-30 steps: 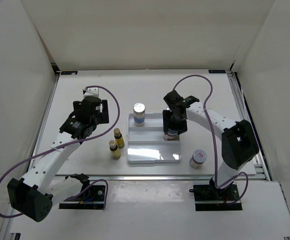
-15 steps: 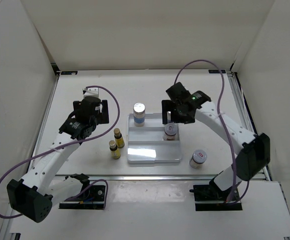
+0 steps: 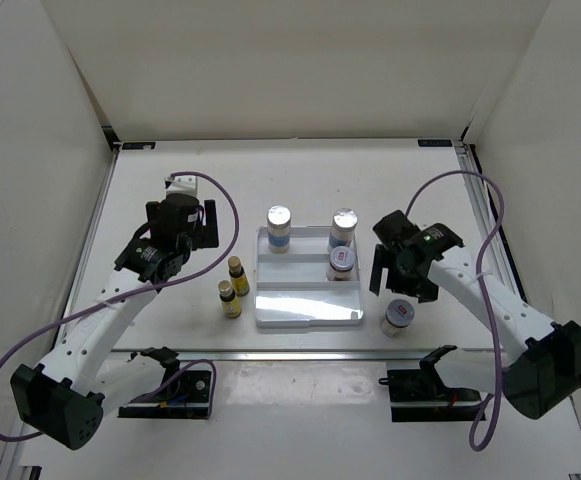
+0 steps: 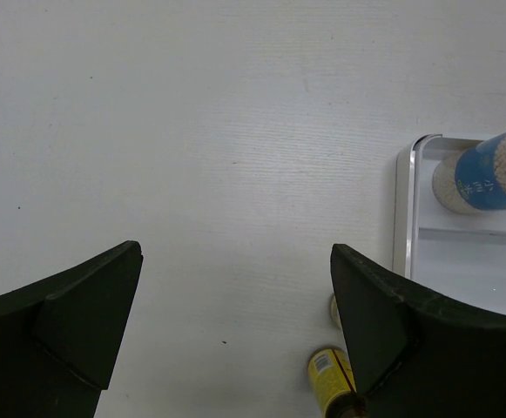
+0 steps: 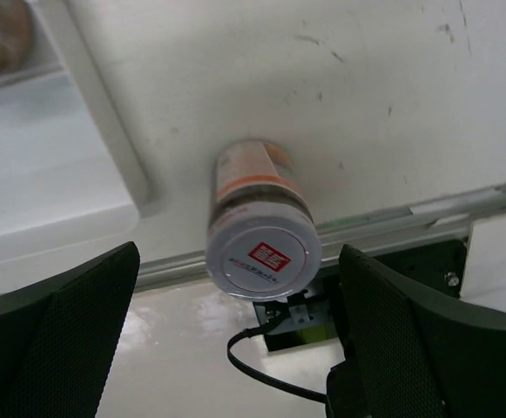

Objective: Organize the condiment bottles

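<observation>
A white tray [image 3: 300,310] lies mid-table. Two tall silver-capped bottles stand in its back row, one left [image 3: 279,228] [image 4: 488,170], one right [image 3: 343,228]. A short red-label jar [image 3: 340,262] sits in the middle row at the right. A second red-label jar [image 3: 398,316] [image 5: 261,235] stands on the table right of the tray, under my open right gripper [image 3: 398,290] [image 5: 238,261], between its spread fingers and untouched. Two tiny yellow bottles [image 3: 237,275] [image 3: 229,298] stand left of the tray. My left gripper [image 3: 192,228] [image 4: 235,252] hangs open and empty behind them, with one yellow bottle [image 4: 331,383] by its right finger.
A metal rail [image 3: 320,352] [image 5: 427,213] runs along the table's near edge just in front of the loose jar. The tray's left rim [image 4: 402,209] is to the right of the left gripper. White walls enclose the table on three sides.
My right gripper opened and let go of the red-label jar in the tray's middle row. It then swung right and nearer, over the loose jar. The left arm stayed put.
</observation>
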`<act>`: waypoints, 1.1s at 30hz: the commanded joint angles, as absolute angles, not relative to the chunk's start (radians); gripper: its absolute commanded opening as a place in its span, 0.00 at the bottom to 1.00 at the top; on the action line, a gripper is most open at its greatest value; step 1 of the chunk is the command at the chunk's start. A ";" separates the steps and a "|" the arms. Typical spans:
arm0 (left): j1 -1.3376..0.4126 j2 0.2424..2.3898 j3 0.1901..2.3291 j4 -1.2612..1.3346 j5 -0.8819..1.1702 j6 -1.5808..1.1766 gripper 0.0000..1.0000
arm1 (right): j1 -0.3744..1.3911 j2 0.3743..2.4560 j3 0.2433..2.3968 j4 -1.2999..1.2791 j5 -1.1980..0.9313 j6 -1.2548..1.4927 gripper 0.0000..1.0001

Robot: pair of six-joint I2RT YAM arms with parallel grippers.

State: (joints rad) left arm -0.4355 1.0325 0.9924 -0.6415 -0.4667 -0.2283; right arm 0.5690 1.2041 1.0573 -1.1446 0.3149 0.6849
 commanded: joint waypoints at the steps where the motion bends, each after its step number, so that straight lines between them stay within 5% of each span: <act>1: -0.433 1.019 1.014 -0.620 -0.448 -0.224 1.00 | 0.560 1.169 1.002 -1.175 0.315 0.802 0.97; 10: -0.433 1.028 1.014 -0.620 -0.439 -0.224 1.00 | 0.509 1.138 0.836 -1.074 0.197 0.824 0.96; 19: -0.433 1.037 1.014 -0.620 -0.439 -0.224 1.00 | 0.500 1.140 0.773 -0.974 0.164 0.793 0.75; 27: -0.433 1.037 1.014 -0.620 -0.439 -0.224 1.00 | 0.500 1.017 0.784 -1.009 0.210 0.802 0.19; 33: -0.433 1.037 1.014 -0.620 -0.430 -0.224 1.00 | 0.520 0.893 0.906 -1.029 0.221 0.772 0.00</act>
State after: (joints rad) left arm -0.4355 1.0435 0.9924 -0.6350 -0.4465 -0.2276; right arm 0.5068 0.9424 0.8047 -1.0306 0.1982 0.7780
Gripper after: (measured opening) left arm 0.998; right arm 0.680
